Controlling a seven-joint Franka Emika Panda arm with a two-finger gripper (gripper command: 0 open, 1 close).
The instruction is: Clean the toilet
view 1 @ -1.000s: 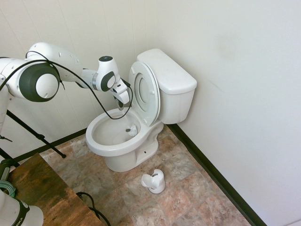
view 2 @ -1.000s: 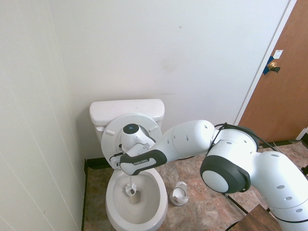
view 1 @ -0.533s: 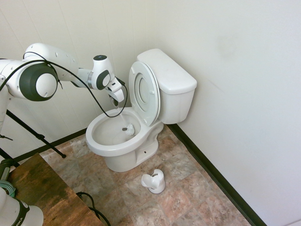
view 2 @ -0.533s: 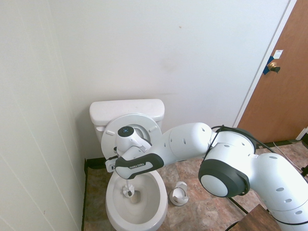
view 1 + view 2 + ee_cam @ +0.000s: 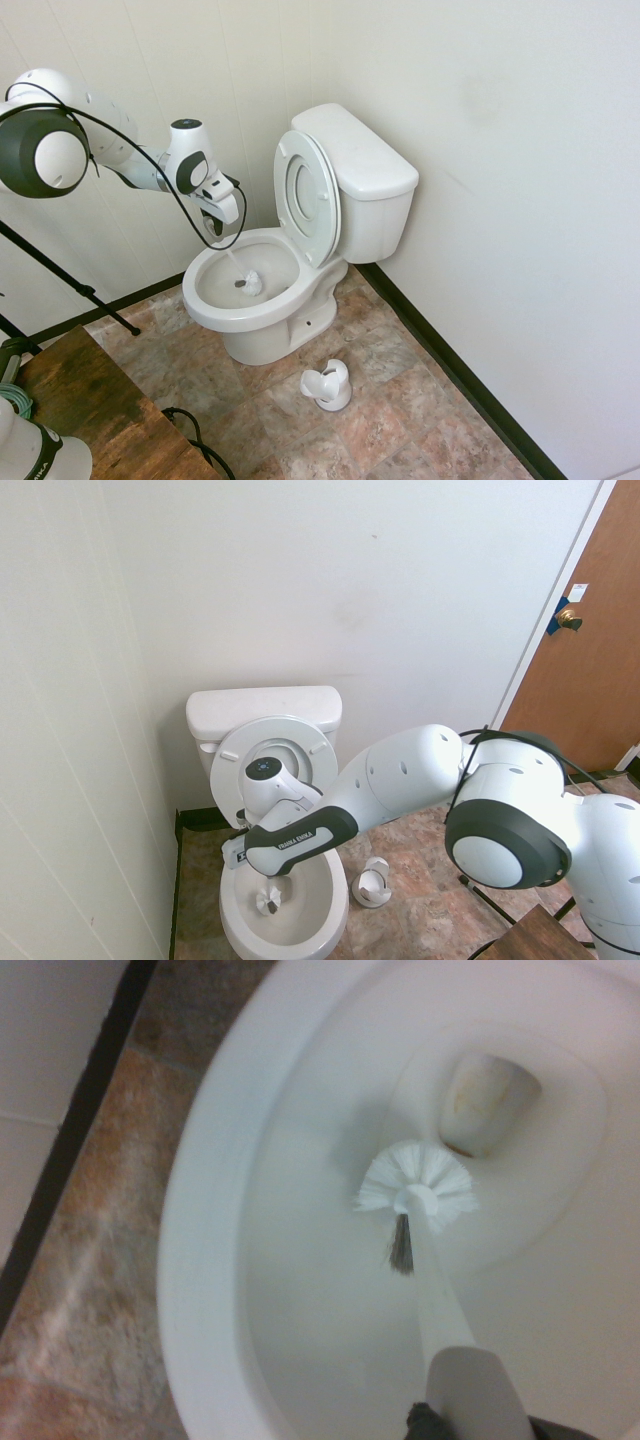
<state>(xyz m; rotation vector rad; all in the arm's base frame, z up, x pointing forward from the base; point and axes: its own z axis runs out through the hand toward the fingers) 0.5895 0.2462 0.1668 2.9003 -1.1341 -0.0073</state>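
Sitting in the corner, glossy white ceramic toilet (image 5: 300,240): oval bowl, ring seat up against boxy tank. Bristly white brush (image 5: 416,1190) head inside bowl, slim handle clenched in gripper (image 5: 216,222). Mottled stone-look floor tiles (image 5: 390,400); small rounded brush holder (image 5: 328,385) beside base.

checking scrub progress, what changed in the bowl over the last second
The gripper, shut on the white toilet brush, swept it across the bowl of the white ceramic toilet, from the side near the raised seat toward the front. The seat and the white brush holder on the floor stayed put.
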